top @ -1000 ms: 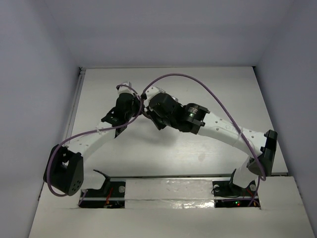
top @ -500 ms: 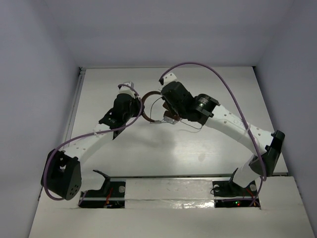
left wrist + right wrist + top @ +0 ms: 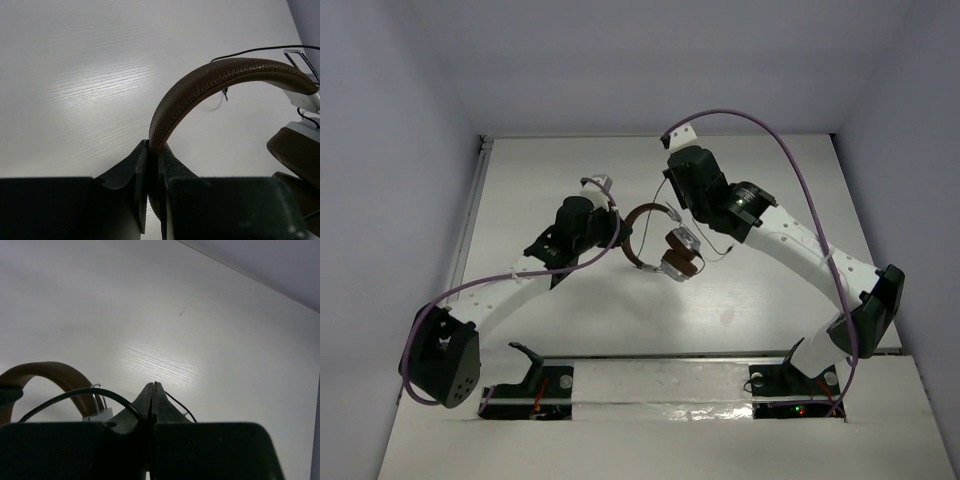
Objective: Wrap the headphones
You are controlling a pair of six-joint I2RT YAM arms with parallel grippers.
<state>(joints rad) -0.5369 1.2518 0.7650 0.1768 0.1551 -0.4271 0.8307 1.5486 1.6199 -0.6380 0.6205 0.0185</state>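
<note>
White wood-grain table [image 3: 570,310] carries two white-and-black robot arms, left [image 3: 510,285] and right [image 3: 800,250]. Within the last second the right arm has drawn back, uncovering one set of small over-ear headphones [image 3: 680,255] with a brown headband and two silver cups at mid-table. The left gripper [image 3: 152,150] is clamped on the headband and the right gripper [image 3: 151,387] is pinched on the single thin dark cord [image 3: 75,392], so the cord now looks drawn out ready for winding.
</note>
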